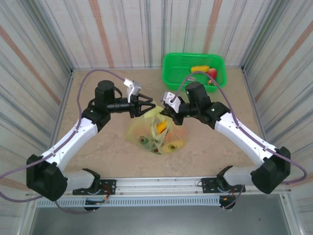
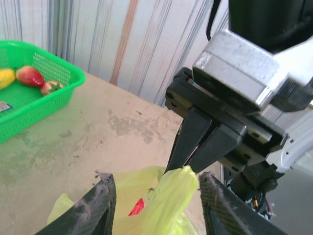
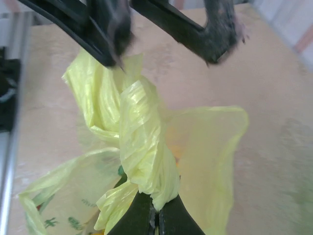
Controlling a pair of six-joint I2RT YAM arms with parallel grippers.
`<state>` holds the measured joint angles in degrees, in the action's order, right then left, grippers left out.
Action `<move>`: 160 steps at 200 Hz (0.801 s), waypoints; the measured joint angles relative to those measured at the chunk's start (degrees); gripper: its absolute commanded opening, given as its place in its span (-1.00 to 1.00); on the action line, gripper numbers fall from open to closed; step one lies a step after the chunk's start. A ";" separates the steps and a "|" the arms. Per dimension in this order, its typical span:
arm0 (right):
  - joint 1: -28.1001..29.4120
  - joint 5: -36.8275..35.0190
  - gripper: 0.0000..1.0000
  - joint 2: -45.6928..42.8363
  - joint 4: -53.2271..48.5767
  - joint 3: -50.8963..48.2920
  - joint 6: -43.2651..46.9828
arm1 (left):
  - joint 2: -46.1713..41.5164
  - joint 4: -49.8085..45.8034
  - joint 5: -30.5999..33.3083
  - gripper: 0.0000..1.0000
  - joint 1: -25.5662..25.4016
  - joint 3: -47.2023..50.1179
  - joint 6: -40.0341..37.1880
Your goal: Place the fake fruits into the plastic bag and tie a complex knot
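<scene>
- Because the bag's handles have to be held taut for tying, the right pincer (image 3: 155,209) is clamped shut on the end of the twisted handle strip (image 3: 146,137), which runs out from between its fingers like a short rope.
- While that end is pinned, the left pincer (image 2: 156,181) stands open. One finger sits on each side of the same strip and neither touches it. My guess is that it is either between holds or lining up a fresh one.
- Seen from above, both pincers meet almost tip to tip, so the strip spans only the short gap between them.
- Directly under that meeting point, the plastic bag (image 1: 146,133) lies on the table (image 1: 210,142), midway between the arms, with its top gathered up into the strip.
- An orange fruit (image 1: 161,128) shows through the film, so some loading is done.
- A loose flap of film (image 3: 215,132) spreads beside the strip. I cannot tell whether a finished knot exists.
- Farther out, at the back of the table, just right of centre, a green basket (image 1: 170,62) holds yellow and red fruits (image 1: 203,70), well apart from both pincers.
</scene>
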<state>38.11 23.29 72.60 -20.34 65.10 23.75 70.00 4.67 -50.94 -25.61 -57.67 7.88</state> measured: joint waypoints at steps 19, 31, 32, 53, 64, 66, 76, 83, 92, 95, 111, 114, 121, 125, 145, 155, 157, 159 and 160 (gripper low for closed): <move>2.14 -6.27 -1.00 -0.02 3.67 -1.95 -1.01 | -0.42 0.90 0.00 0.06 0.02 0.22 0.90; 3.43 -9.84 -1.00 -0.07 5.46 -3.54 -1.05 | -0.46 1.27 0.04 0.05 0.02 0.31 1.20; 3.50 -10.01 -1.00 -0.07 5.55 -3.61 -1.05 | -0.48 1.27 0.04 0.06 0.02 0.33 1.20; 5.81 -16.28 -1.00 -0.55 8.98 -5.90 -0.50 | -0.48 1.20 0.48 0.05 0.07 0.33 1.29; 6.88 -19.91 -1.00 -0.81 10.91 -6.71 0.42 | -0.59 1.22 0.72 0.03 0.07 0.37 1.40; 7.04 -20.59 -1.00 -0.87 11.28 -6.84 0.52 | -0.63 1.20 0.76 0.03 0.07 0.37 1.40; 7.72 -23.54 -1.00 -1.11 12.85 -7.17 1.40 | -0.81 1.22 1.18 0.02 0.17 0.42 1.42; 8.07 -25.49 -1.00 -1.36 13.88 -7.28 2.25 | -0.94 1.20 1.44 0.01 0.20 0.44 1.42; 8.37 -27.78 -1.00 -1.64 15.37 -7.41 3.34 | -1.09 1.22 1.66 -0.01 0.42 0.44 1.44; 8.48 -28.46 -1.00 -1.77 15.78 -7.45 3.80 | -1.11 1.20 1.79 -0.02 0.46 0.44 1.44; 9.14 -32.15 -1.00 -2.51 18.95 -8.52 6.78 | -1.31 1.18 2.93 -0.08 0.98 0.44 1.51; 9.27 -32.65 -1.00 -2.62 19.41 -8.79 7.19 | -1.33 1.18 3.13 -0.09 1.14 0.44 1.53; 9.60 -33.48 -1.00 -2.91 20.59 -9.51 8.76 | -1.33 1.20 3.67 -0.11 1.53 0.44 1.86; 9.75 -33.77 -1.00 -2.99 21.24 -9.90 9.64 | -1.33 1.18 4.09 -0.12 1.77 0.44 2.05; 10.10 -34.01 -1.00 -3.08 22.75 -11.17 13.03 | -1.33 0.83 6.32 -0.17 2.95 0.44 2.95; 10.10 -33.86 -1.00 -3.08 22.97 -11.23 14.03 | -1.33 0.17 7.63 -0.33 3.37 0.44 3.34; 10.10 -33.77 -1.00 -3.08 23.02 -11.23 14.08 | -1.33 -0.09 7.89 -0.37 3.43 0.44 3.72; 10.10 -33.70 -1.00 -3.08 23.08 -11.23 14.19 | -1.33 -0.24 8.28 -0.41 3.43 0.44 3.54; 10.10 -33.68 -1.00 -3.08 23.12 -11.23 14.29 | -1.33 -0.31 8.44 -0.42 3.43 0.44 3.54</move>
<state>48.21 -10.39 69.52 2.79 53.87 38.04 68.66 4.36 -42.50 -22.17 -57.23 11.42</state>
